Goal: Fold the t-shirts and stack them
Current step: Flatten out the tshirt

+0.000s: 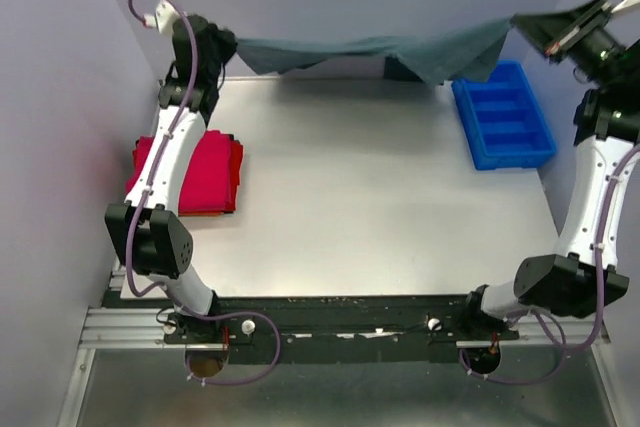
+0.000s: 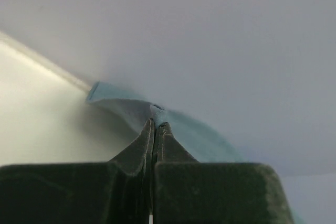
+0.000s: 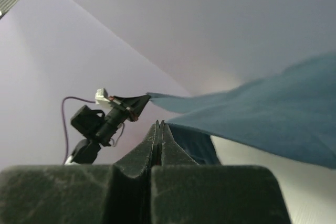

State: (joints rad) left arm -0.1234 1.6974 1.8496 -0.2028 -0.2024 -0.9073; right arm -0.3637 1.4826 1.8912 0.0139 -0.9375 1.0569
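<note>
A dark slate grey-teal t-shirt hangs stretched in the air across the back of the table. My left gripper is shut on its left end and my right gripper on its right end. The left wrist view shows those jaws pressed together with teal cloth pinched at the tips. Seen from the right wrist, the gripper is shut at the cloth's edge, and the shirt runs off to the left gripper. Folded red t-shirts lie stacked at the table's left side, partly under the left arm.
A blue plastic bin with compartments stands at the back right, just below the shirt's hanging right end. Pale walls close in the table at the back and both sides. The white tabletop lies bare between the red stack and the bin.
</note>
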